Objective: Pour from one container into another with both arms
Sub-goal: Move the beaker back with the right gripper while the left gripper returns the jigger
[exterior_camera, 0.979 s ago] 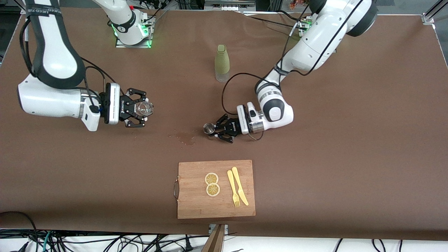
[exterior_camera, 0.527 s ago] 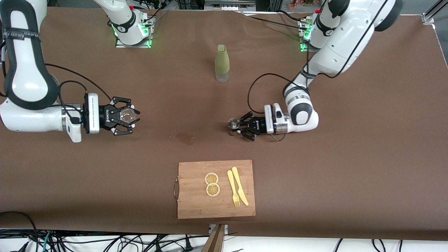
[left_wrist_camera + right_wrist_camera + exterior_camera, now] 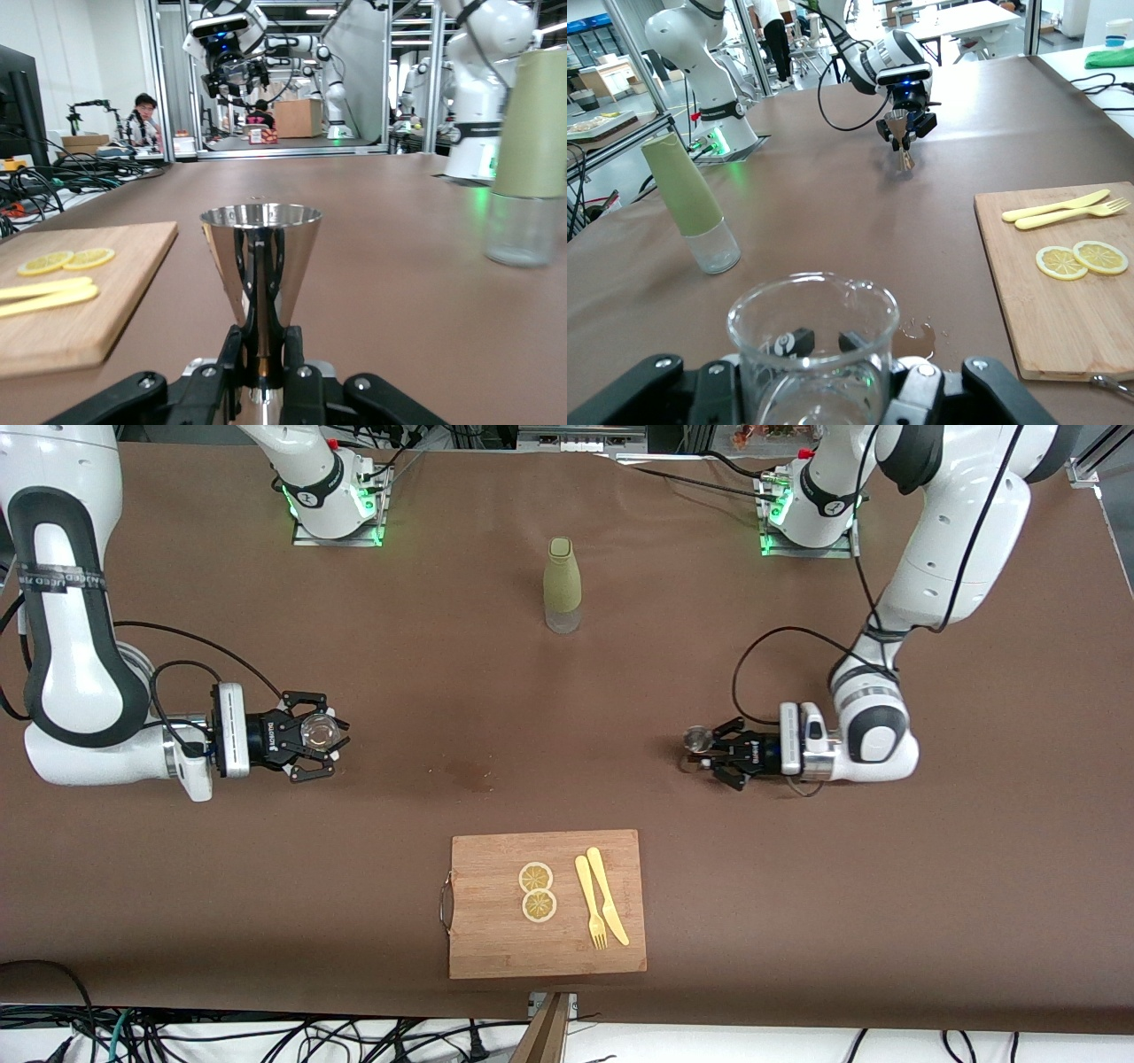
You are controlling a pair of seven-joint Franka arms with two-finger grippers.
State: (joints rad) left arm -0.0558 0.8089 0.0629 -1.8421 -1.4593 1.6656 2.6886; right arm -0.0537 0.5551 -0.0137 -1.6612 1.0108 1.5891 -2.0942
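Your right arm was held high and tilted somewhat downward at its end of the table, right gripper (image 3: pixel 321 734) clamped on the upright glass (image 3: pixel 317 732). Toward the other end, your left arm bent down and reached inward, left gripper (image 3: pixel 706 747) clamped round the upright jigger (image 3: pixel 697 739), just off the table (image 3: pixel 797 886).

We see the silvery steel jigger (image 3: pixel 697 738), hourglass-shaped with two cones at a narrow waist, standing upright toward the left arm's end of the table, pinched at its waist. The clear glass cup (image 3: pixel 316 731), round and transparent, is upright too, clasped toward the right arm's end, well apart from the jigger.
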